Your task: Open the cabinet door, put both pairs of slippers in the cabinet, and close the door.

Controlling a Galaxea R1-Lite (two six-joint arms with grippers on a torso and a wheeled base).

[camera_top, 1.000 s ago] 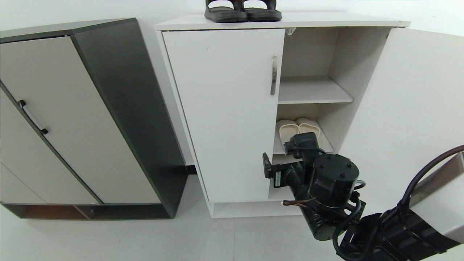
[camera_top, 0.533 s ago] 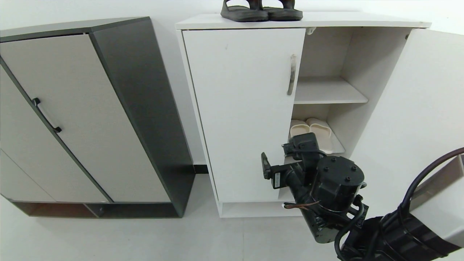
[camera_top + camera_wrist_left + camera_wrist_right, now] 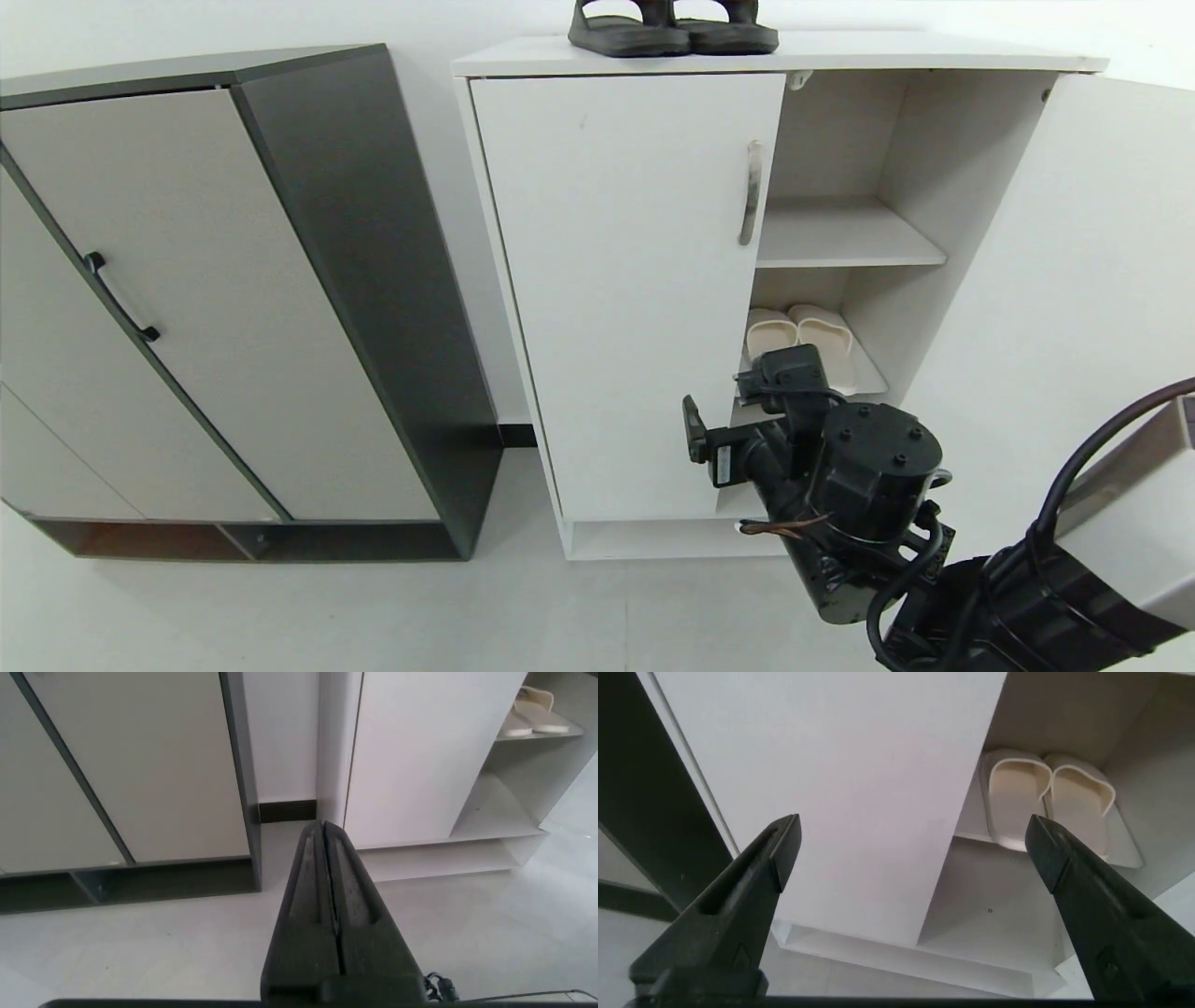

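Right gripper (image 3: 913,831) stands wide open and empty before the white two-door cabinet (image 3: 635,280); black strapped rubber slippers (image 3: 672,26) on its top look light, flexible: pinch adjoining inner sides together

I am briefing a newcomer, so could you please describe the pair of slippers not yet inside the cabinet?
Find the white cabinet beside the grey-and-black one. On its top panel, above the shut left door, sit the dark slippers. Unlike the cream slippers on a shelf inside, they are black and outside.
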